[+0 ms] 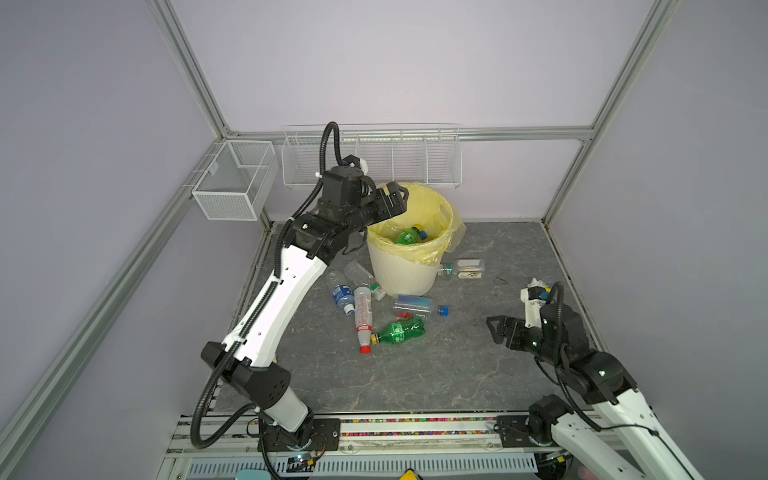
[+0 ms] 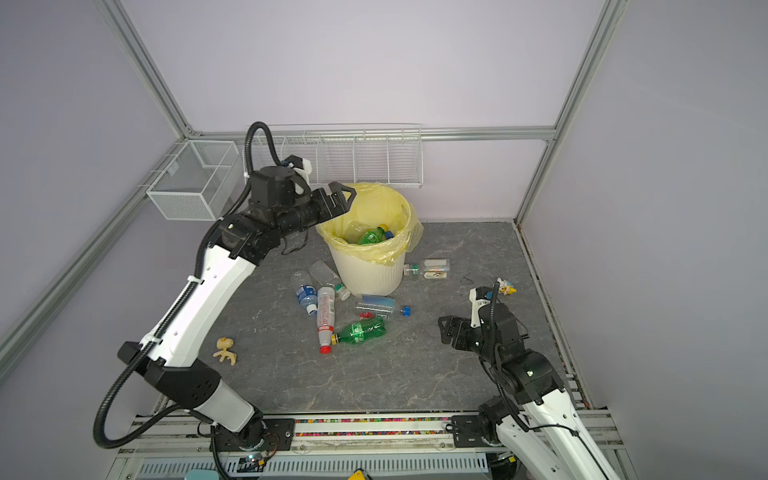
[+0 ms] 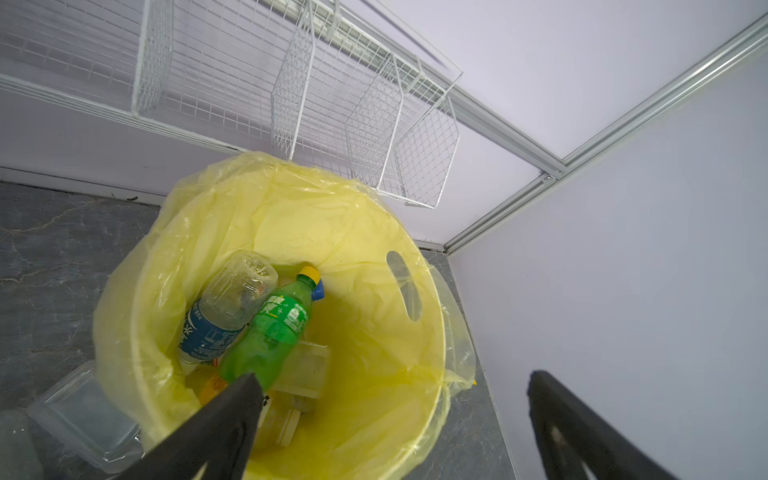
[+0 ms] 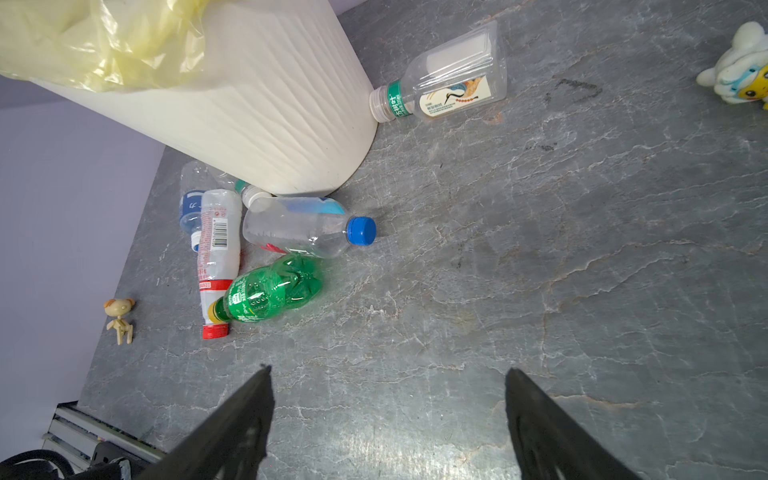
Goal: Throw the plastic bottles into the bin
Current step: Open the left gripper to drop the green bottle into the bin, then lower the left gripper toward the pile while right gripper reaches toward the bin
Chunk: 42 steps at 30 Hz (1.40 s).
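Left pincer point(image 1: 397, 195) hovering over bin point(image 1: 401, 276), jaws apart, gripping nothing; judging release step ending. Green bottle point(image 3: 278, 328) lying inside bin. Right pincer point(image 1: 494, 328) waiting, jaws apart. Next: reaching into bottle cluster point(image 1: 363, 309) on bench point(image 1: 415, 382), isolating one.

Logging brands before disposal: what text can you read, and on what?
"雪碧", likely, on the green bottle in the bin.
Barcode on the red-capped bottle: digits too small.
Chinese label on the square bottle: too small to read.
Print on the blue-labelled bottle in the bin: blurred.
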Tool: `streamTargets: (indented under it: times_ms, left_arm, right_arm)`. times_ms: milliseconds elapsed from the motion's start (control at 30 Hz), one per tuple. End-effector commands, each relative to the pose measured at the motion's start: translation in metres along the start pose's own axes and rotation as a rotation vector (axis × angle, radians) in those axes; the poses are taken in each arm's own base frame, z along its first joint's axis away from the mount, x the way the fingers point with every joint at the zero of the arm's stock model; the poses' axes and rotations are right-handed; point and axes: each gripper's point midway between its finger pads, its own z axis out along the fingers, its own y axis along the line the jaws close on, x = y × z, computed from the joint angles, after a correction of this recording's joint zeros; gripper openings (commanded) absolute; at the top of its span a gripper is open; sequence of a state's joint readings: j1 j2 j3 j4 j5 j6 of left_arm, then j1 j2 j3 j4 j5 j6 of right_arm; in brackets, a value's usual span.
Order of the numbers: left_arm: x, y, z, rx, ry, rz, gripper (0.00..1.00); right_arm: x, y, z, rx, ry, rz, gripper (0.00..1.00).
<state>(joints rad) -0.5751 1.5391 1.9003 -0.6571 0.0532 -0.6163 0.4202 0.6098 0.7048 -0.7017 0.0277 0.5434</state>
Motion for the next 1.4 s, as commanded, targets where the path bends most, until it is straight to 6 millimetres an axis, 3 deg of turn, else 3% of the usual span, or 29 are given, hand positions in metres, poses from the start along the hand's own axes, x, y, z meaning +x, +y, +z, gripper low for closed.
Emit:
streamTargets:
  times_ms: [0,100,367,700,867,1000,1133,1367]
  left_arm:
    - [0.019,0.007,-0.004,0.031,0.015,0.000,1.00]
    - [0.029,0.023,-0.011,-0.015,0.009,0.008,1.00]
    - [0.038,0.031,-0.043,-0.024,0.001,0.039,1.00]
    - [0.067,0.064,-0.062,-0.094,-0.003,0.042,1.00]
    - [0.083,0.078,-0.066,-0.121,0.012,0.027,1.00]
    - [0.094,0.087,-0.067,-0.138,0.037,0.032,1.00]
    - [0.105,0.093,-0.069,-0.147,0.066,0.055,1.00]
    - [0.135,0.121,-0.075,-0.204,0.106,0.057,1.00]
  right_arm:
    - [0.003,-0.010,0.007,0.053,0.016,-0.025,0.88]
    - [-0.001,-0.012,0.011,0.077,0.016,-0.036,0.88]
    - [-0.011,-0.009,0.020,0.105,0.043,-0.013,0.88]
    - [-0.027,-0.003,0.033,0.128,0.046,0.076,0.88]
    - [-0.041,0.024,0.045,0.045,0.094,0.073,0.88]
    - [-0.046,0.028,0.050,0.069,0.134,0.082,0.88]
    - [-0.056,0.016,0.055,0.169,0.126,0.109,0.88]
    - [-0.074,0.005,0.071,0.285,0.120,0.134,0.88]
